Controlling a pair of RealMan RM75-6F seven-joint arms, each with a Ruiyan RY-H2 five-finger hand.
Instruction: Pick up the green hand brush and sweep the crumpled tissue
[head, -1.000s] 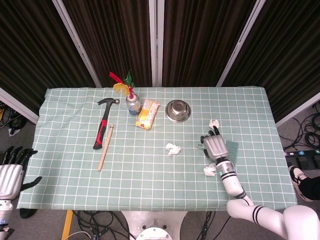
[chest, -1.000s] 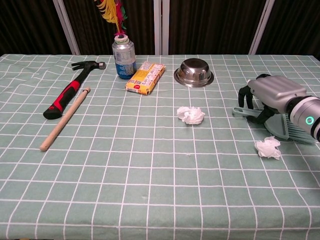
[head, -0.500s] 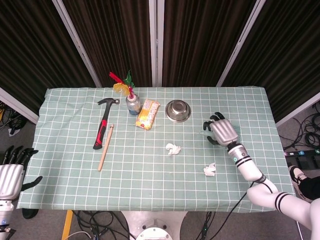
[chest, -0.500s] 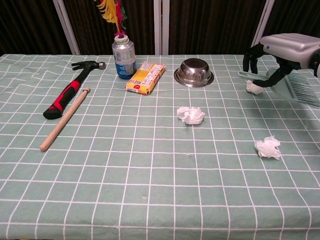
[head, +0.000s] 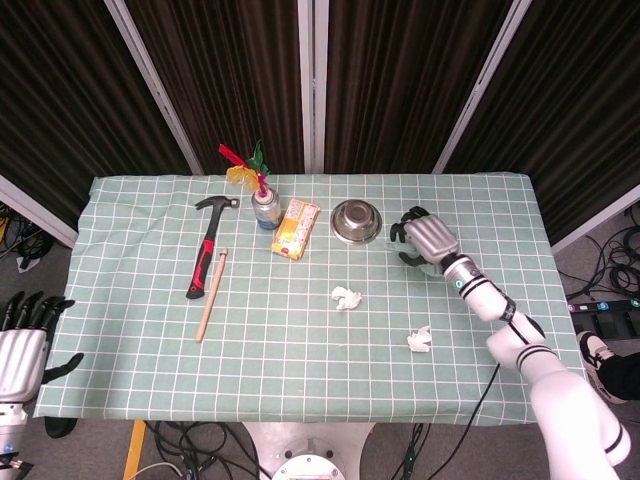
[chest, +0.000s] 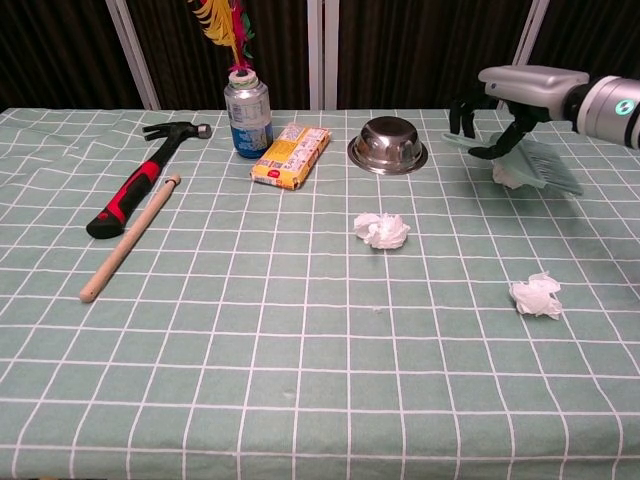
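My right hand (chest: 512, 98) grips the handle of the pale green hand brush (chest: 548, 165) and holds it in the air, bristle end tilted down to the right. In the head view this right hand (head: 425, 240) hovers just right of the steel bowl. One crumpled tissue (chest: 511, 177) lies under the brush. A second tissue (chest: 381, 230) sits mid-table, also seen in the head view (head: 346, 298). A third tissue (chest: 536, 296) lies nearer the front right (head: 419, 339). My left hand (head: 22, 345) hangs off the table's left front corner, fingers apart, holding nothing.
A steel bowl (head: 357, 220) stands close to the left of the right hand. Further left are a yellow packet (head: 296, 227), a can with feathers (head: 265, 208), a red-and-black hammer (head: 210, 245) and a wooden stick (head: 212, 295).
The right hand lifted the brush off the table at the right and carried it away from me and leftward, toward the bowl, over the far tissue. The left hand stayed put.
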